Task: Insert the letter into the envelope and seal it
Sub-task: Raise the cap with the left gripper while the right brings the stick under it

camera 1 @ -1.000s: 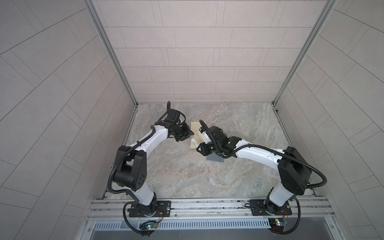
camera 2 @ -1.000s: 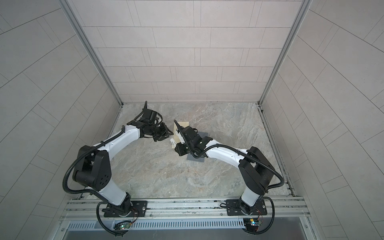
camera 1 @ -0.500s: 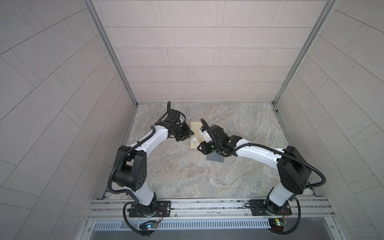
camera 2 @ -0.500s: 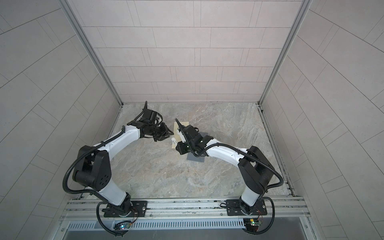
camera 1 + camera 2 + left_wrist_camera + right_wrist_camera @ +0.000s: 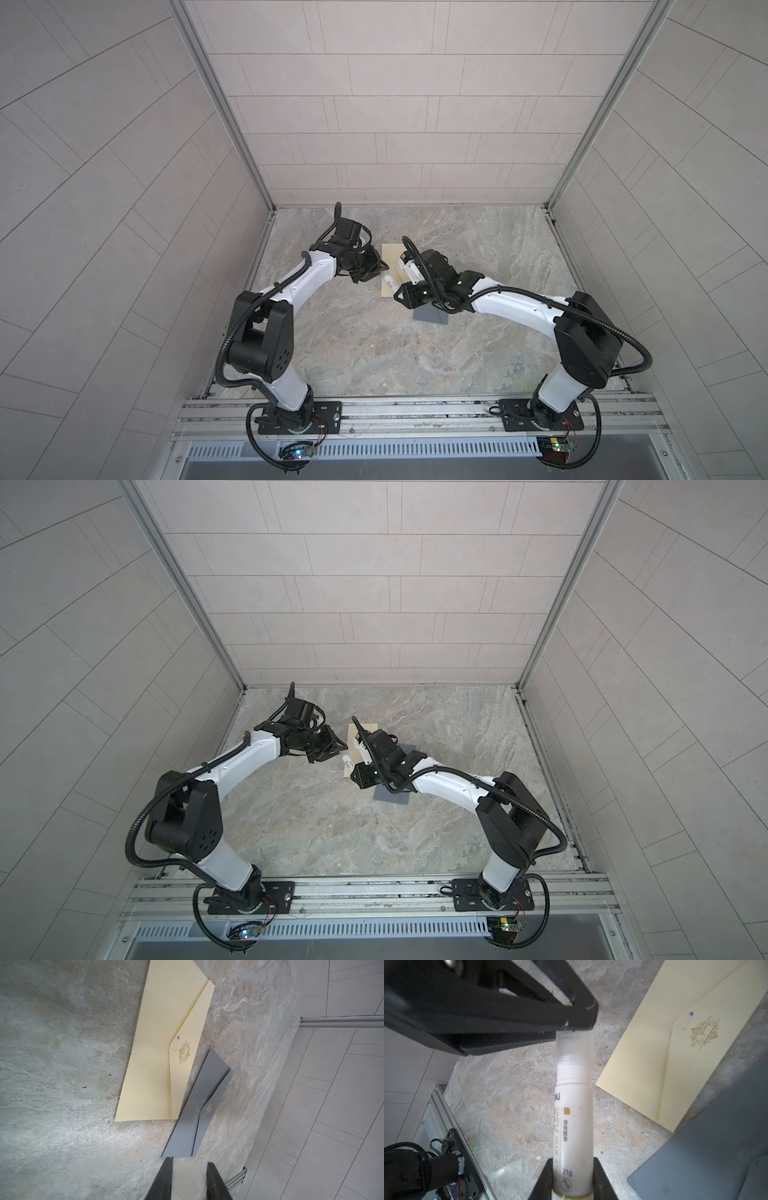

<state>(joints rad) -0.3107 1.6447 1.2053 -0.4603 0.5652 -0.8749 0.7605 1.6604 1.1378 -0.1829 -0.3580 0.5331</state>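
Cream envelope (image 5: 153,1059) flat on the counter (image 5: 62,1068), flap side up, its pointed flap folded over with gold "Thank You" print near the tip. Grey envelope (image 5: 200,1103) lies beside it at an angle, touching one cream corner, flap also folded. White glue stick (image 5: 574,1118), frosted cap (image 5: 574,1047) on, is clamped off the counter between right claw (image 5: 572,1169) and left claw (image 5: 190,1169).

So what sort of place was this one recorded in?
Most likely a purpose-built robot test cell, not a home or office: pale panel walls box in a stone-patterned tabletop on three sides, and the left arm and right arm are bolted to an aluminium rail along its front edge.
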